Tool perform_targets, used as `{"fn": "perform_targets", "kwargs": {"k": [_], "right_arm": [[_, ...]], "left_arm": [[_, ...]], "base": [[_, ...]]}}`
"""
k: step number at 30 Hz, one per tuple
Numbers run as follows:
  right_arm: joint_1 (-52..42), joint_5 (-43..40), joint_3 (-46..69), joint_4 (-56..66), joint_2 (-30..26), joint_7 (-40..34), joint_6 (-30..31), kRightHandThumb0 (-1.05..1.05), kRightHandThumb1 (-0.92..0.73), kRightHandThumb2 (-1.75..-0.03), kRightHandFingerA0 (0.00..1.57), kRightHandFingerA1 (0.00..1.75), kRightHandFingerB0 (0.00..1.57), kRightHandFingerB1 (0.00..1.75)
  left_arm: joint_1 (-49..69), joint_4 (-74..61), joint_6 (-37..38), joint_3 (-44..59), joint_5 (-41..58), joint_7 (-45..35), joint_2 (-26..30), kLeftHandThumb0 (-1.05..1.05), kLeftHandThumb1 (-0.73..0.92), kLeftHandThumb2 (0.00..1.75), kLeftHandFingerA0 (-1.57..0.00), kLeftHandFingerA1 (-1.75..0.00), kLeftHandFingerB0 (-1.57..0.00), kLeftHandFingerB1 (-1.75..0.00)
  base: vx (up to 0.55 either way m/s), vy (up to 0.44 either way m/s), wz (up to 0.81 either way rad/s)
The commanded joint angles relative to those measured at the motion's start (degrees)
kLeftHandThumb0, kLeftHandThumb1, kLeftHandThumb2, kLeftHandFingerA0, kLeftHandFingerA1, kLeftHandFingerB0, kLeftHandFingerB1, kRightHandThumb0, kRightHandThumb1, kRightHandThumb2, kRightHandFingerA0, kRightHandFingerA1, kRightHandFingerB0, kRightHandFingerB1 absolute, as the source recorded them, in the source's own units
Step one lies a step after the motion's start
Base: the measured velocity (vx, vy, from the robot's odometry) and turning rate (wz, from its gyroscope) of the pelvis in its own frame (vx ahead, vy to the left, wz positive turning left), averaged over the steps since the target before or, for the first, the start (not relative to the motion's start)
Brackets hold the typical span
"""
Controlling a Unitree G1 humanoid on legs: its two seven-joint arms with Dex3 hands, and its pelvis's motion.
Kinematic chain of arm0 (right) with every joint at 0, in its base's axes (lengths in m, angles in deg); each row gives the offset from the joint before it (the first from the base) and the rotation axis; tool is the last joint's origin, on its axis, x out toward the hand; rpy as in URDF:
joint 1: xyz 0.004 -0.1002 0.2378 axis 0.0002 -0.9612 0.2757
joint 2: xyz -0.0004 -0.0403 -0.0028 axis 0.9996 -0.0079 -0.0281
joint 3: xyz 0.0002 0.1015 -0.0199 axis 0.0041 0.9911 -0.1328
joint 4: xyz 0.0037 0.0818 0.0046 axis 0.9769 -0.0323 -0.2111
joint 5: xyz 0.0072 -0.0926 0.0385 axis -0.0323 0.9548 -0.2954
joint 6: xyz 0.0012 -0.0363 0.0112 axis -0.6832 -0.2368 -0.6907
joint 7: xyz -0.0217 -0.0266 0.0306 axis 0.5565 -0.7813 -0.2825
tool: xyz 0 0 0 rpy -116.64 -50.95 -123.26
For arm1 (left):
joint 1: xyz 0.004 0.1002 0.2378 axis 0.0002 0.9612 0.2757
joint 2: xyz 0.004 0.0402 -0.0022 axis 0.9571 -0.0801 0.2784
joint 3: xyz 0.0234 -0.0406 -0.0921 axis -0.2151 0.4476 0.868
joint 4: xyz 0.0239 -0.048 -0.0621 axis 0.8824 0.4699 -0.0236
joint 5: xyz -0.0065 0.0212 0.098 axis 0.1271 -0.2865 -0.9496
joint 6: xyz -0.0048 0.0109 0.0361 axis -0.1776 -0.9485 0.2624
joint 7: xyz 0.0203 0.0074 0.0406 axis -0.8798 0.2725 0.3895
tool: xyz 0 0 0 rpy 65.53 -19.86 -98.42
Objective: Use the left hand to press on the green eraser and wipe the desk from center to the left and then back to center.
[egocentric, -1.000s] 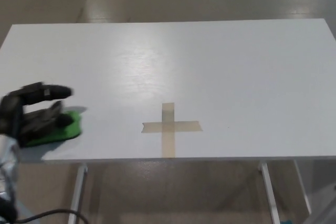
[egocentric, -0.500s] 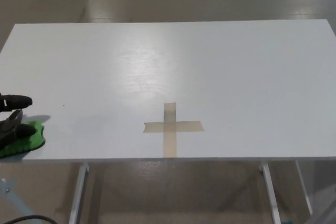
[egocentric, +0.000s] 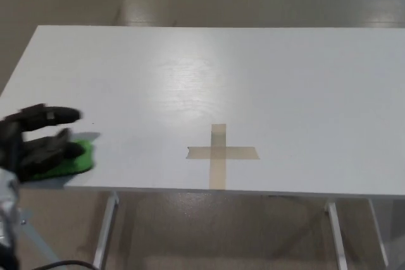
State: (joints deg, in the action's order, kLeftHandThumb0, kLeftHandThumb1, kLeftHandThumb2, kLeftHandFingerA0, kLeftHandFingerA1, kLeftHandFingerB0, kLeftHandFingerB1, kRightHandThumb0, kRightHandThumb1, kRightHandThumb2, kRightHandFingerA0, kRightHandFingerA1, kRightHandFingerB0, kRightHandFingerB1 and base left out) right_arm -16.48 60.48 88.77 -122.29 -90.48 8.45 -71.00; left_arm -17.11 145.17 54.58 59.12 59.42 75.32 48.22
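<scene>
I have the left robot hand [egocentric: 39, 140] pressed flat on the green eraser [egocentric: 66, 159], near the counter's [egocentric: 266, 80] front-left edge. Judged step: return stroke. Next: slide rightward to the tape cross [egocentric: 220, 153], keeping downward pressure.

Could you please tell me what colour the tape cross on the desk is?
The tape cross is tan-beige, seen in the head view.

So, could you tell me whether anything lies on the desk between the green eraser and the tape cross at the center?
Nothing visible does. The left hand rests on the green eraser near the desk's left front corner, and the white surface between it and the tape cross is bare.
</scene>
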Motion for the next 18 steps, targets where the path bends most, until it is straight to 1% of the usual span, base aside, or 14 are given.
{"fn": "perform_targets", "kwargs": {"k": [1, 3, 4, 9, 11, 13, 15, 18], "right_arm": [[-0.73, -0.41, 0.02, 0.71, 0.26, -0.14, 0.09, -0.28, -0.69, -0.59, 0.80, 0.54, 0.60, 0.46], [-0.64, -0.50, 0.04, 0.78, 0.41, -0.18, 0.12, -0.28, -0.69, -0.59, 0.80, 0.54, 0.60, 0.46], [-0.34, -0.85, 0.19, 0.44, 0.45, 0.11, -0.13, -0.28, -0.69, -0.59, 0.80, 0.54, 0.60, 0.47], [-0.09, -1.16, 0.28, 0.70, 0.42, 0.45, 0.21, -0.28, -0.69, -0.60, 0.80, 0.54, 0.60, 0.47], [0.11, -0.95, 0.08, 0.91, 0.32, 0.52, 0.19, -0.28, -0.69, -0.60, 0.80, 0.55, 0.59, 0.47], [-0.10, -1.11, 0.11, 1.22, 0.49, 0.61, -0.08, -0.27, -0.69, -0.60, 0.80, 0.55, 0.59, 0.47], [-0.22, -1.25, 0.16, 1.32, 0.53, 0.73, -0.12, -0.27, -0.69, -0.60, 0.80, 0.55, 0.59, 0.47], [-0.07, -1.27, 0.21, 1.25, 0.80, 0.46, -0.14, -0.27, -0.68, -0.60, 0.80, 0.55, 0.59, 0.47]], "left_arm": [[2.13, -0.05, -4.26, -4.63, -4.49, 0.64, -7.63, -0.13, 0.80, 0.64, -0.96, -0.64, -0.90, -0.63], [1.69, -0.96, -4.24, -5.53, -4.46, 0.44, -9.31, -0.13, 0.80, 0.64, -0.97, -0.65, -0.91, -0.64], [0.85, -2.80, -5.02, -6.78, -4.24, 0.11, -12.65, -0.15, 0.80, 0.65, -0.98, -0.64, -0.94, -0.63], [0.75, -5.09, -5.90, -8.23, -3.96, 0.21, -14.58, -0.15, 0.79, 0.65, -0.99, -0.64, -0.94, -0.63], [0.10, -7.54, -6.98, -9.86, -4.03, -0.82, -17.54, -0.19, 0.78, 0.65, -1.00, -0.62, -0.96, -0.58], [-0.38, -8.78, -8.22, -10.85, -4.17, -1.07, -19.31, -0.20, 0.78, 0.65, -1.00, -0.62, -0.96, -0.58], [-0.45, -9.10, -8.60, -11.09, -4.21, -1.01, -19.76, -0.20, 0.78, 0.65, -1.00, -0.62, -0.96, -0.58], [-0.88, -10.69, -10.35, -12.26, -4.30, -0.25, -22.26, -0.23, 0.78, 0.65, -1.01, -0.62, -0.97, -0.57]], "base": [[0.00, 0.000, 0.00], [0.00, 0.000, 0.00], [0.00, 0.000, 0.00], [0.00, 0.000, 0.00], [0.00, 0.000, 0.00], [0.00, 0.000, 0.00], [0.00, 0.000, 0.00], [0.00, 0.000, 0.00]]}}
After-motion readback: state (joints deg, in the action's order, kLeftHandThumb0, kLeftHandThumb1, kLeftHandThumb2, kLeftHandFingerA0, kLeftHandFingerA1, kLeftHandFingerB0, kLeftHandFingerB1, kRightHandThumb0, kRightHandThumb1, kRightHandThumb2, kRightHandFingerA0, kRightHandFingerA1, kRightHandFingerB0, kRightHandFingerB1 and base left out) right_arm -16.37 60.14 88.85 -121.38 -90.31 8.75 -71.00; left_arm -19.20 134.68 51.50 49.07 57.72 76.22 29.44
